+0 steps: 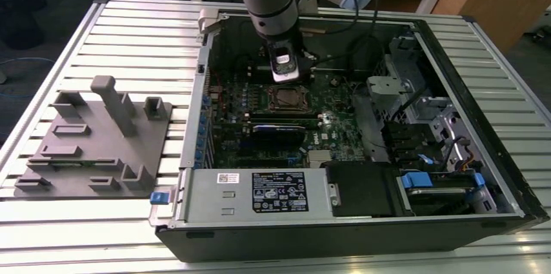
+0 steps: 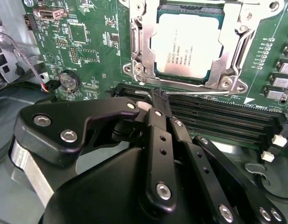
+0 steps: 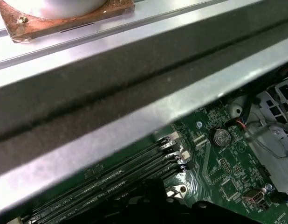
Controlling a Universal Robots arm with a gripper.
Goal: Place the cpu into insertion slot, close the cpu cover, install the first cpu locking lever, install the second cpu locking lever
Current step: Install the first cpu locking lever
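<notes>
Hovering upper centre in the exterior view, the gripper (image 1: 287, 80), fingers pressed together, sits at a lever (image 2: 200, 92) beside the cpu (image 2: 188, 44) under its cover (image 2: 137, 42)

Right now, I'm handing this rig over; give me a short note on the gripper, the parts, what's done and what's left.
The gripper is shut, tips at a thin locking lever beside the insertion slot.
The cpu sits in the slot, with the cpu cover down over it.
Done: placing, cover.
Left: both levers; I cannot tell whether either is latched.
</notes>
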